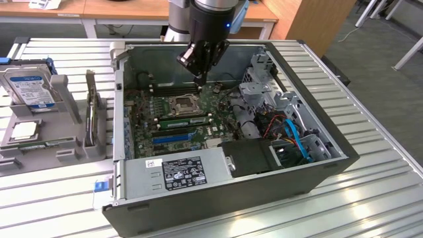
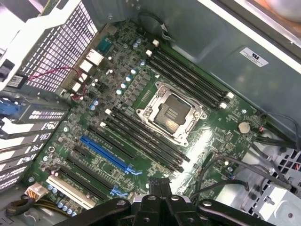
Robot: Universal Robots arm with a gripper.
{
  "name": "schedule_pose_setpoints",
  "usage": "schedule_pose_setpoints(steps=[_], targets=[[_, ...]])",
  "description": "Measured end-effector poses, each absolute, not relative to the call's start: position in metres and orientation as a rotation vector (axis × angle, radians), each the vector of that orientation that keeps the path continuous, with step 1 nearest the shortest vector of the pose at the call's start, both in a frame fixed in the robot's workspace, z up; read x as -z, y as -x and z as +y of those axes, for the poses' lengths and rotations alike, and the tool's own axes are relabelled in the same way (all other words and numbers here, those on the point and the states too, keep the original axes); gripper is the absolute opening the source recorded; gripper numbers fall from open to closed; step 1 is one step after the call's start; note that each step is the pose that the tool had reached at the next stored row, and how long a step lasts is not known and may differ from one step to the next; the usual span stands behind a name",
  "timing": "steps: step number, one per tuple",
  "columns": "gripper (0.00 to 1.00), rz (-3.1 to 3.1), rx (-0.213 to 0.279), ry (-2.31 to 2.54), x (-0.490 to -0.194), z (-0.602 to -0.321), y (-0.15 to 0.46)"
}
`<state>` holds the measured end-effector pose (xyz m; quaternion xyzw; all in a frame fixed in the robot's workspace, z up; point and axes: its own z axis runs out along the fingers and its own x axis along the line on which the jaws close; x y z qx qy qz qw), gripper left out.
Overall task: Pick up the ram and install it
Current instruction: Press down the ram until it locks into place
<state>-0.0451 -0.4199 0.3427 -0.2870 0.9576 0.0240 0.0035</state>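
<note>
The tool (image 1: 200, 74) is seen lowered inside the open computer case (image 1: 304, 183), above the motherboard (image 1: 173, 116) just beyond the CPU socket (image 1: 183, 104). Its fingers are drawn together with nothing held between them. The ram (image 1: 186, 119) is seen seated in a slot beside the socket, on the side nearer the power supply (image 1: 175, 171).

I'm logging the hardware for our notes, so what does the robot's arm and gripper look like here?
The arm is a glossy black cylinder with a silver-grey segment behind it and a small blue light on its side. The gripper is black, built of linked metal bars with round pivot bolts, tapering to narrow fingertips.
</note>
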Motion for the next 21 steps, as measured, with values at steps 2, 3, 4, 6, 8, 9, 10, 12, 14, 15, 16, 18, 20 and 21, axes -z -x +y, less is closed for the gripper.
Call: schedule_pose_setpoints(steps=[2,3,4,6,8,9,10,12,14,15,16,18,20,21], targets=[[0.10,3.003,-0.076,0.900,-0.3427,-0.4199,0.0451],[0.10,3.003,-0.076,0.900,-0.3427,-0.4199,0.0451],[0.10,3.003,-0.076,0.900,-0.3427,-0.4199,0.0451],[0.10,3.006,-0.076,0.891,-0.3426,-0.4199,0.0451],[0.10,3.015,-0.075,0.855,-0.3426,-0.4199,0.0450],[0.10,3.020,-0.075,0.836,-0.3425,-0.4199,0.0450],[0.10,3.026,-0.075,0.813,-0.3424,-0.4199,0.0450],[0.10,3.037,-0.075,0.768,-0.3424,-0.4199,0.0450],[0.10,3.048,-0.075,0.719,-0.3422,-0.4199,0.0451],[0.10,3.054,-0.075,0.693,-0.3422,-0.4199,0.0451],[0.10,3.060,-0.075,0.666,-0.3421,-0.4199,0.0451],[0.10,3.071,-0.074,0.609,-0.3420,-0.4199,0.0451],[0.10,3.080,-0.074,0.554,-0.3418,-0.4199,0.0451],[0.10,3.085,-0.074,0.526,-0.3418,-0.4199,0.0451]])
